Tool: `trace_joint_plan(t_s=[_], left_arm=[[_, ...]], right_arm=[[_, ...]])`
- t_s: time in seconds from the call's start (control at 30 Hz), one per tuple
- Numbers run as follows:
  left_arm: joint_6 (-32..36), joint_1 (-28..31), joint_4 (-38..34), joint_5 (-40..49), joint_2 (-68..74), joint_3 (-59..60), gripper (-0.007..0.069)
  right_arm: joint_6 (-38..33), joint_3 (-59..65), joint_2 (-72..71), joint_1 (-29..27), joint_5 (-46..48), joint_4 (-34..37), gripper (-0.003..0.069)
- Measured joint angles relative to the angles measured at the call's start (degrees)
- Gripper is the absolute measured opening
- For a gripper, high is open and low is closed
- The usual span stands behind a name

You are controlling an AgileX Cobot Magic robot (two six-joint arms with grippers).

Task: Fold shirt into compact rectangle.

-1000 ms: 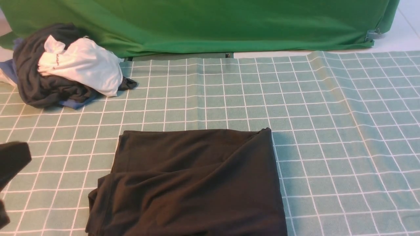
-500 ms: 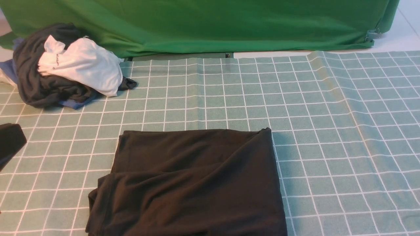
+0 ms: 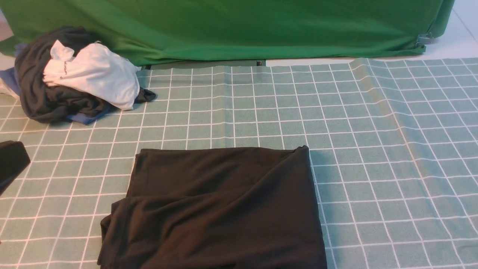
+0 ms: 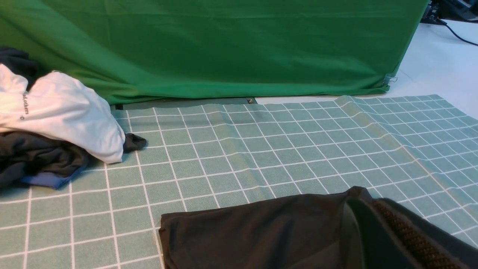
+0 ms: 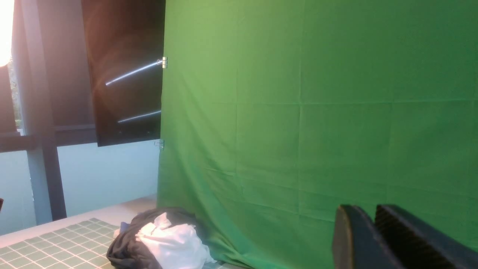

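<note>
The black shirt (image 3: pixel 220 209) lies folded into a rough rectangle at the near middle of the checked cloth, with creases across it and a loose layer sticking out at its near left. The left wrist view shows its far edge (image 4: pixel 254 231) behind my left gripper (image 4: pixel 360 194), whose jaws are shut with nothing in them. In the front view that gripper (image 3: pixel 13 158) is a dark shape at the left edge, well apart from the shirt. My right gripper (image 5: pixel 373 211) is raised toward the green backdrop, its fingers a narrow gap apart and empty. It is out of the front view.
A heap of dark grey, white and blue clothes (image 3: pixel 74 78) sits at the far left. The green backdrop (image 3: pixel 239 30) hangs along the back. The checked tablecloth (image 3: pixel 373 149) has a raised fold (image 3: pixel 377 97) on the right.
The dark left gripper at the left edge has moved up very slightly, then stopped. The shirt has not moved.
</note>
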Motion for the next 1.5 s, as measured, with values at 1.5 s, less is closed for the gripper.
trace_joint_plan(t_s=[1.5], left_arm=[[10.0,21.0,1.5,-21.3,-20.9,36.5,0.0014]], right_arm=[[0.0,0.0,0.0,0.0,-0.1,0.0,0.0206]])
